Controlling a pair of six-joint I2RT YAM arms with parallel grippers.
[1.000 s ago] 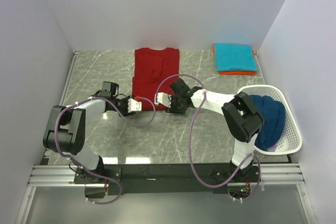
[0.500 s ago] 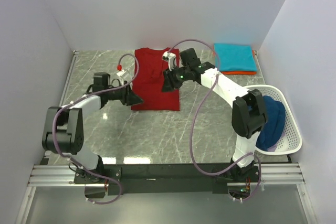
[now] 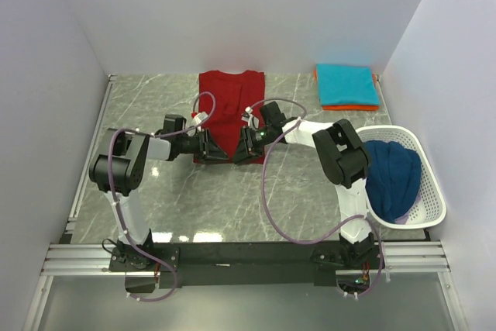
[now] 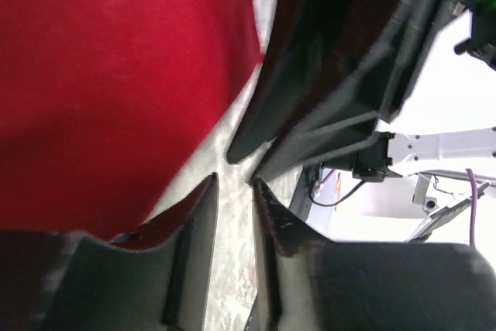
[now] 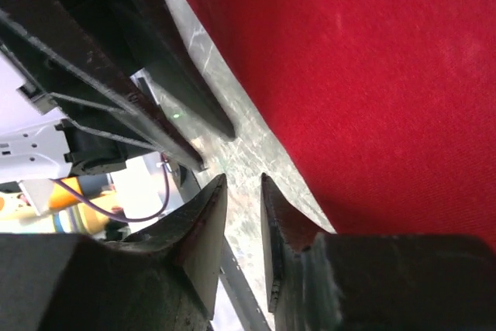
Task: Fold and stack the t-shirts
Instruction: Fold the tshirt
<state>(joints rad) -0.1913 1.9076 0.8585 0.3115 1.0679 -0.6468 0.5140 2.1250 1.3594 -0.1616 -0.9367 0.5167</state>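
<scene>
Teal t-shirt (image 3: 347, 83) sits folded on the orange t-shirt (image 3: 350, 107), well right of the fingers; the navy t-shirt (image 3: 391, 176) waits in the basket (image 3: 435, 195). The dark red t-shirt (image 3: 230, 102), part-folded, lies just beside the left gripper (image 4: 232, 182) and right gripper (image 5: 243, 179), whose fingers stand narrowly apart, seemingly grasping nothing

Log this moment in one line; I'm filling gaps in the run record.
dark red t-shirt: flat | left gripper, right gripper: at its near hem, jaws slightly apart, no cloth between
</scene>
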